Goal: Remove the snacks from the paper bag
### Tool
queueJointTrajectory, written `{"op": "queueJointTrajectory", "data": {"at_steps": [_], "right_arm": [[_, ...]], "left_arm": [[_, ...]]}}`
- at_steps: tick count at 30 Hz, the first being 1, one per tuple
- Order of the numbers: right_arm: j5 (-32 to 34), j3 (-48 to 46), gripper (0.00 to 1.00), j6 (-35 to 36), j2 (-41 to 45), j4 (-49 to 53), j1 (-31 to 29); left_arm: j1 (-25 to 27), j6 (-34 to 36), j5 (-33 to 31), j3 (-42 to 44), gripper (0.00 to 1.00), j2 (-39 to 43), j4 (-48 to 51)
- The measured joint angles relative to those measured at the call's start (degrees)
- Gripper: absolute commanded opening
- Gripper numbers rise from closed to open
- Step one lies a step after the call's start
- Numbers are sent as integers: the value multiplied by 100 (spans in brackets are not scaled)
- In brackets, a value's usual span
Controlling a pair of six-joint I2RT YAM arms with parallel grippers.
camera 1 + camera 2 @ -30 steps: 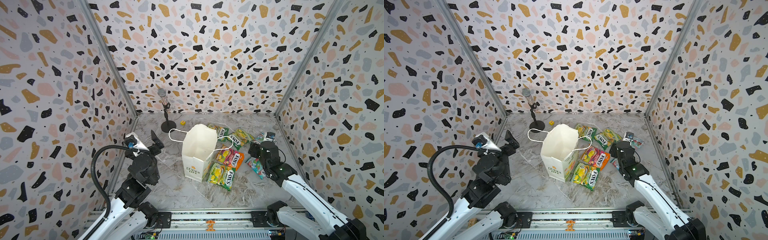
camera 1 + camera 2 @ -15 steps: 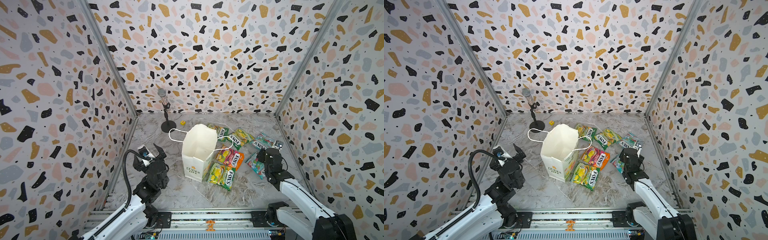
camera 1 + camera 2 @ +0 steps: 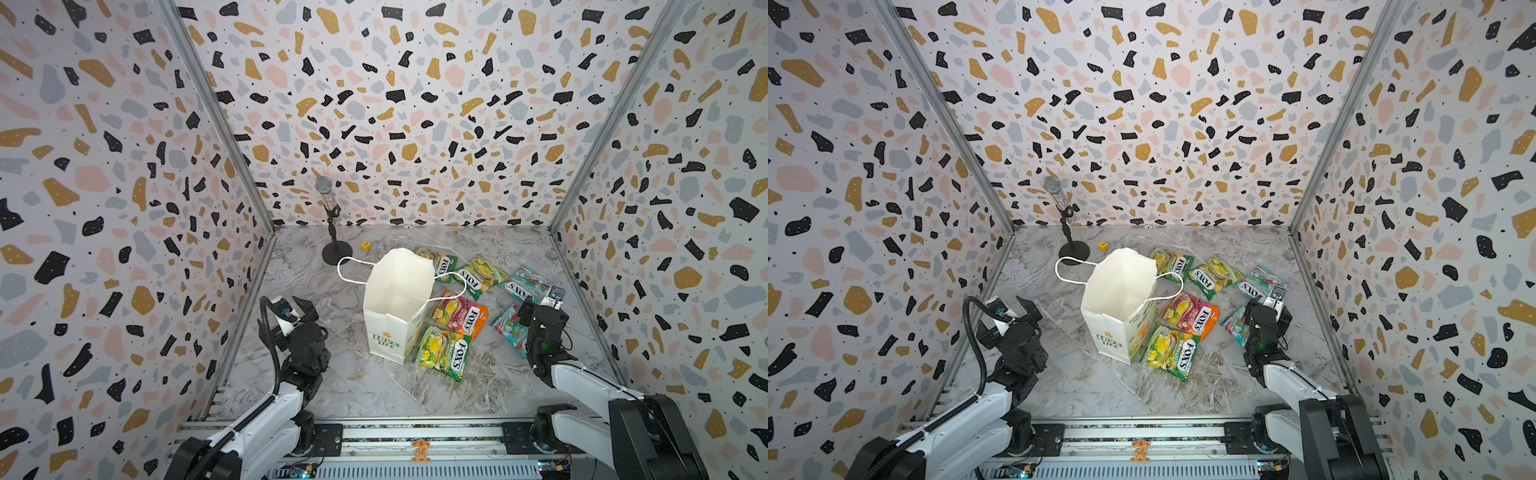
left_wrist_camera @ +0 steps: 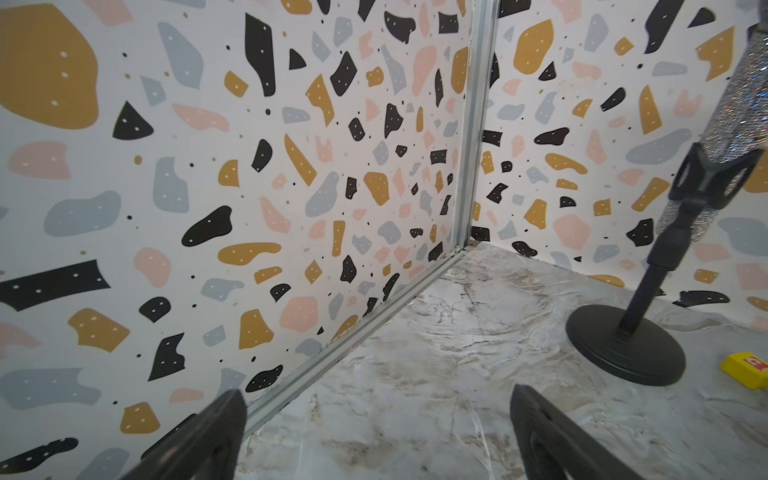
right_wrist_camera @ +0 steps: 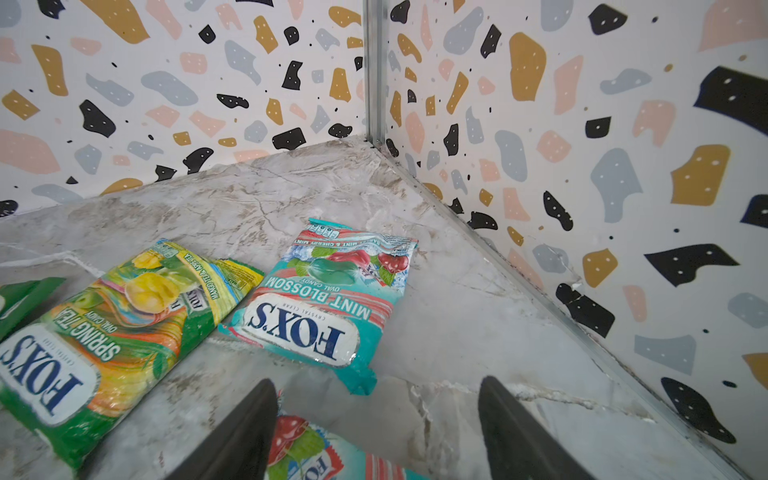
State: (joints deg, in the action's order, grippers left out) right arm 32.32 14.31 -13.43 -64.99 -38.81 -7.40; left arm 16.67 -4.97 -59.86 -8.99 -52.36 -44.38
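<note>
Both top views show the counter (image 3: 365, 395) carrying the upright paper bag (image 3: 394, 320), seemingly empty though its depths are unclear. Six snacks (image 3: 442, 352) lie beside it. Both the left end effector (image 4: 376, 397) and right end effector (image 5: 376, 384) gape, holding nothing. Unloading looks done; next, confirm nothing remains inside.

From my station I see a glittery microphone (image 3: 325, 196) held at a slant in the clip of a black stand. The stand's round base (image 3: 336, 252) sits on the grey marbled desk (image 3: 374, 390) near the far left corner. Just to the right of that base lies a small yellow cube (image 3: 365, 245). In the left wrist view the cube sits slightly apart from the base and has a red mark on its top face. Terrazzo-patterned walls (image 3: 395, 104) close three sides. Along the near edge runs a metal rail (image 3: 415, 432) carrying a small orange figure (image 3: 420, 450).
</note>
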Motion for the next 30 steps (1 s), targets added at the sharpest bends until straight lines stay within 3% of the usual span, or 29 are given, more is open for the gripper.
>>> {"op": "queueJointTrajectory", "data": {"at_steps": [7,12,22,30], "right_arm": [[-205,-151,78,249,-396,-920,66],[-511,-367,78,505,-739,-1694,92],[-1163,-387,79,820,-1176,-2339,216],[-1967,-398,81,977,-1794,-3084,269]], "left_arm": [[-459,153,708,153,100,-863,-734],[-745,249,1368,70,100,-1355,-750],[-1292,247,2951,39,100,-1622,-1058],[-1480,219,4059,184,100,-2691,-2151]]}}
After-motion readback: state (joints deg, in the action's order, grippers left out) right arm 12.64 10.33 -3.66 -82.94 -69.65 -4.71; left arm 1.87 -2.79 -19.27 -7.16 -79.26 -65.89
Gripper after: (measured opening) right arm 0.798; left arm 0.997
